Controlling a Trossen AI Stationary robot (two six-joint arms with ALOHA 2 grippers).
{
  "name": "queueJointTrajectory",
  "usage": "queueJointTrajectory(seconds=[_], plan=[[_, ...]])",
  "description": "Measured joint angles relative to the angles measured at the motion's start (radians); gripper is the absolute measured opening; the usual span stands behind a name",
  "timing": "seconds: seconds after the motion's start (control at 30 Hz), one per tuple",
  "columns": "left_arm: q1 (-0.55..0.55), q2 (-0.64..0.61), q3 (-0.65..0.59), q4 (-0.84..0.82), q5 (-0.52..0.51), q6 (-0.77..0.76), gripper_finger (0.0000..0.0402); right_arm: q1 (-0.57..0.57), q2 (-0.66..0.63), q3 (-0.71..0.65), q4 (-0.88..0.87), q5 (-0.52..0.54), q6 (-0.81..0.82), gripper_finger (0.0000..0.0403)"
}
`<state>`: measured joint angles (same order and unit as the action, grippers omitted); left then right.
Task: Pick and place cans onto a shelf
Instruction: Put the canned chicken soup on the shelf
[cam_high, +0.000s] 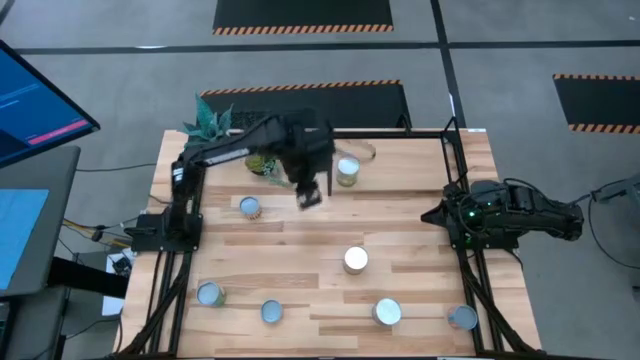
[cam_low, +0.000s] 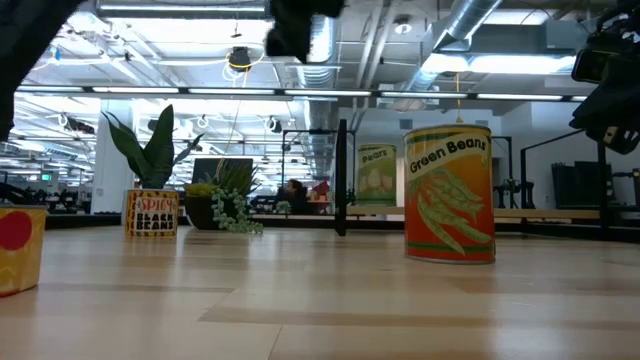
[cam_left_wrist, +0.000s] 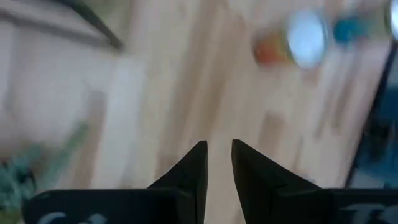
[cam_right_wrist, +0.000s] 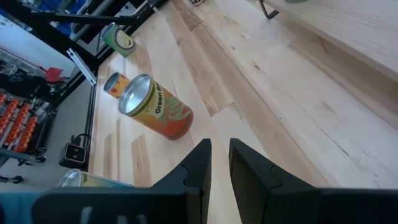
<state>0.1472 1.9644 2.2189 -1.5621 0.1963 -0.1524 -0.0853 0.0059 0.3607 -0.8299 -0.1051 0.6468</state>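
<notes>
1. Nearest us in the high view, along the tabletop (cam_high: 300, 285) edge at six o'clock, we see four cans: one with a pale top (cam_high: 209, 293), a blue-topped can (cam_high: 271, 312), a silver-topped can (cam_high: 387, 312) and another blue-topped can (cam_high: 462, 318) at about five o'clock.
2. Near the tabletop's centre stands the Green Beans can (cam_high: 355, 260), upright with its bright lid up; in the low view it is the tall orange-and-yellow tin (cam_low: 448, 193).
3. At about nine o'clock from centre, a blue-topped can (cam_high: 249, 207) stands alone on the wood.
4. The left gripper (cam_high: 311, 193) hangs over the tabletop at about eleven o'clock from the Green Beans can. Its jaws stand a narrow gap apart with nothing between them.
5. The right gripper (cam_right_wrist: 219, 163) belongs to the arm parked at the three o'clock edge. Its jaws are also slightly parted and hold nothing.
6. Farther off, at twelve o'clock, lies the shelf (cam_high: 440, 135), framed by black bars. A Pears can (cam_high: 347, 171) stands upright there, just beside the left gripper.
7. A potted plant (cam_high: 210, 120) sits at the far eleven o'clock corner, with a Black Beans can (cam_low: 152, 212) near it in the low view.
</notes>
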Motion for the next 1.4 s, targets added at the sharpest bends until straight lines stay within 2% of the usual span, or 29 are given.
queueJointTrajectory(seconds=[0.07,0.13,0.2,0.37,0.53,0.67,0.77,0.83,0.97,1.07,1.2,1.4], plan=[[-0.069,-0.061,-0.067,0.003,-0.029,-0.012,0.0059,0.000,0.000,0.000,0.000,0.000,0.007,0.0082],[-0.142,-0.131,-0.195,-0.003,-0.104,-0.106,0.0059,0.000,-0.002,0.000,0.000,0.000,0.007,0.0082],[-0.215,-0.196,-0.329,0.032,-0.131,-0.210,0.0059,0.000,0.001,0.000,-0.001,0.000,0.008,0.0082],[-0.401,-0.383,-0.655,0.075,-0.120,-0.612,0.0059,0.000,0.000,0.000,0.000,0.000,0.009,0.0082],[-0.592,-0.517,-0.906,0.166,-0.045,-0.990,0.0059,0.000,0.000,0.000,0.000,0.000,0.009,0.0082],[-0.762,-0.554,-1.064,0.252,0.108,-1.215,0.0059,0.000,0.000,0.000,0.000,0.000,0.009,0.0082],[-0.877,-0.559,-1.114,0.365,0.160,-1.319,0.0059,0.000,0.000,0.000,0.000,0.000,0.009,0.0082],[-0.939,-0.557,-1.100,0.409,0.133,-1.394,0.0051,0.000,0.000,0.000,0.000,0.000,0.009,0.0082],[-1.049,-0.558,-1.071,0.473,0.053,-1.601,0.0008,0.000,0.000,0.000,0.000,0.000,0.009,0.0082],[-1.133,-0.550,-1.089,0.516,0.070,-1.758,0.0002,0.000,0.000,0.000,0.000,0.000,0.009,0.0082],[-1.190,-0.512,-1.111,0.519,0.109,-1.877,0.0000,0.000,0.000,0.000,0.000,0.000,0.009,0.0082],[-1.192,-0.418,-1.111,0.460,0.112,-1.888,0.0000,0.000,0.000,0.000,0.000,0.000,0.008,0.0082]])
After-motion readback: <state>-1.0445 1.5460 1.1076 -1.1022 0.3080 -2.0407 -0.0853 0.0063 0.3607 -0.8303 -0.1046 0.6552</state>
